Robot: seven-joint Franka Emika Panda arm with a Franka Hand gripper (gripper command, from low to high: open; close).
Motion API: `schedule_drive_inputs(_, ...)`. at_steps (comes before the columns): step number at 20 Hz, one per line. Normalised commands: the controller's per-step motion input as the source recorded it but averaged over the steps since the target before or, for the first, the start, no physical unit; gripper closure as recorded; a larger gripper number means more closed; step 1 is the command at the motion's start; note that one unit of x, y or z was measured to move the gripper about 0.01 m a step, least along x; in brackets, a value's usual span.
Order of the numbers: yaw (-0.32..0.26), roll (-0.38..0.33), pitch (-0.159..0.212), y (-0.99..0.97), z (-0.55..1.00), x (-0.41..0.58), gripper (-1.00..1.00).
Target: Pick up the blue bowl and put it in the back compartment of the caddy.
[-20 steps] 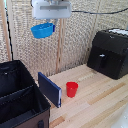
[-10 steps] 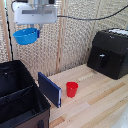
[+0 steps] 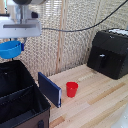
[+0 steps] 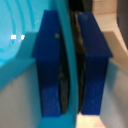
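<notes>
— Above the caddy point(image 3: 20, 102), what is hanging there?
— The blue bowl point(image 3: 10, 49), in the air, its rim pinched between the narrowed jaws of the gripper point(image 4: 71, 65).
— And further out?
— A red cup point(image 3: 72, 89) is standing on the wooden table point(image 3: 95, 102), near a black appliance point(image 3: 108, 52).

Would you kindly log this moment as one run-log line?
gripper: shut on blue bowl | bowl: airborne above caddy | red cup: on table

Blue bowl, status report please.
Gripper shut on blue bowl, pads pinching its rim. Bowl aloft above caddy. Nothing in the way.
</notes>
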Motion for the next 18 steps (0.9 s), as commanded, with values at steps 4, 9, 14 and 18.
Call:
schedule_drive_inputs(4,0.028,-0.136,-0.012,0.44,-0.38,0.181,1.00)
schedule_drive_inputs(9,0.002,-0.041,-0.111,0.06,0.19,0.130,-1.00)
schedule_drive_inputs(14,-0.005,0.019,-0.147,-0.26,0.72,0.210,-1.00)
schedule_drive_inputs(18,0.000,-0.009,-0.209,-0.34,0.58,0.329,-1.00)
